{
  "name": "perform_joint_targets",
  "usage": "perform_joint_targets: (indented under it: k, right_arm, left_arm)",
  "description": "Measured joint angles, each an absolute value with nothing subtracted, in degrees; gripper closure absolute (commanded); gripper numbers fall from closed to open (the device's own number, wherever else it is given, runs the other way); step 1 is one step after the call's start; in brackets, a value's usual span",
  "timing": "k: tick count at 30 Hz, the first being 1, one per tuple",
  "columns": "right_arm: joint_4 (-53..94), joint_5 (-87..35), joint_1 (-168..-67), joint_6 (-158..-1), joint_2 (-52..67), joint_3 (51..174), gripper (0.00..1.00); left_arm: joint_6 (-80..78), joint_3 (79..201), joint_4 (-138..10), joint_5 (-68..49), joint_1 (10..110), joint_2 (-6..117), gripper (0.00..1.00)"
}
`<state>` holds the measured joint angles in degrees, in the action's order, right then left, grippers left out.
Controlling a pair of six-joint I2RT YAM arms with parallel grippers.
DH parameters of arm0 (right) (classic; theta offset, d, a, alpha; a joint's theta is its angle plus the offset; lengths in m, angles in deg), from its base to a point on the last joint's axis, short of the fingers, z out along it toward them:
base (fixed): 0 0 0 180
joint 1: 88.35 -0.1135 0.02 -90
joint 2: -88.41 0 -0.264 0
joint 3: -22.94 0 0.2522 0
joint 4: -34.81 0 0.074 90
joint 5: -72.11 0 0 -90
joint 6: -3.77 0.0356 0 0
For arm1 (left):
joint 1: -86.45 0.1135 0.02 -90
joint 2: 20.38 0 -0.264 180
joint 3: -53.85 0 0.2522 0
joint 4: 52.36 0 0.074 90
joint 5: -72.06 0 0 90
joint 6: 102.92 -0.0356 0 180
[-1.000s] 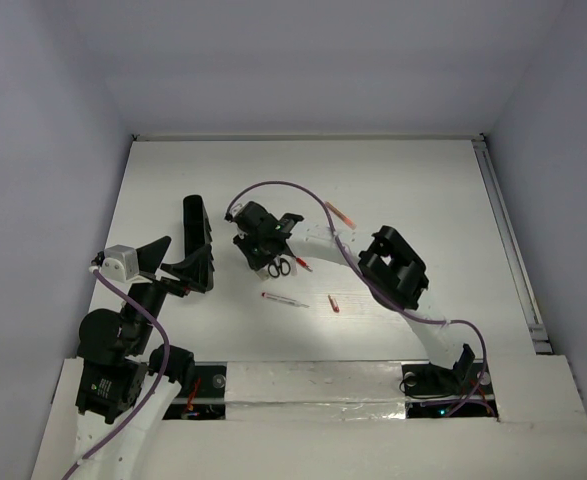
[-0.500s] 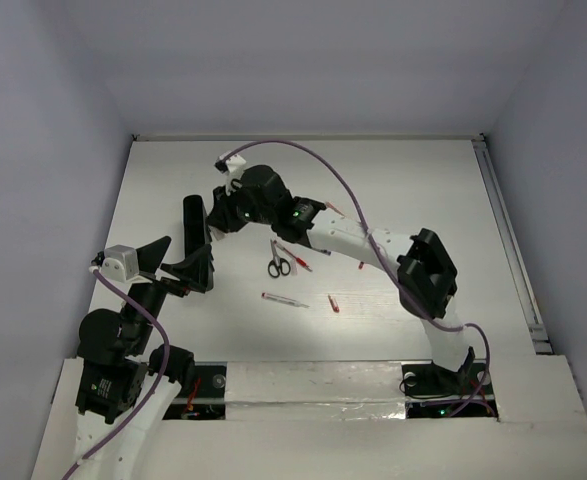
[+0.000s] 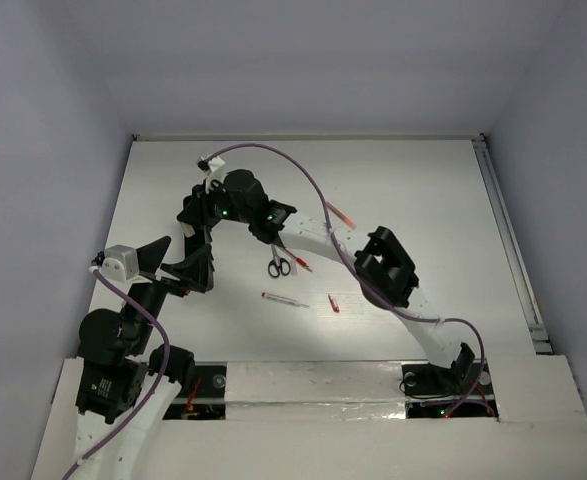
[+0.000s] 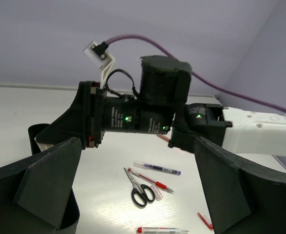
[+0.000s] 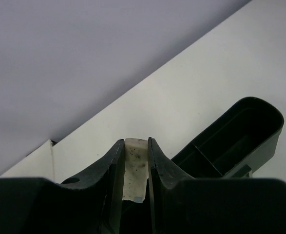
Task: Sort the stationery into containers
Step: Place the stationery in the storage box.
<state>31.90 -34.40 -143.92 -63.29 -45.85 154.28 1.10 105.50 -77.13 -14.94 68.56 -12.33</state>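
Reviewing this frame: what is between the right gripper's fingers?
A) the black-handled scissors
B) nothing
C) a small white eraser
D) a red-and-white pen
C. The right wrist view shows the right gripper pinching a small white eraser between its fingers, while the scissors and a red-and-white pen lie loose on the table.
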Motion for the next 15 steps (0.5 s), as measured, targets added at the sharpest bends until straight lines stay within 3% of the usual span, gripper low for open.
perform_joint_targets:
  k: [15]
  right_arm:
    - [32.1, -33.0, -143.9, -63.3, -51.0, 158.8, 0.82]
  left_arm:
    - [1.1, 105.5, -77.1, -15.0, 68.6, -12.4, 0.01]
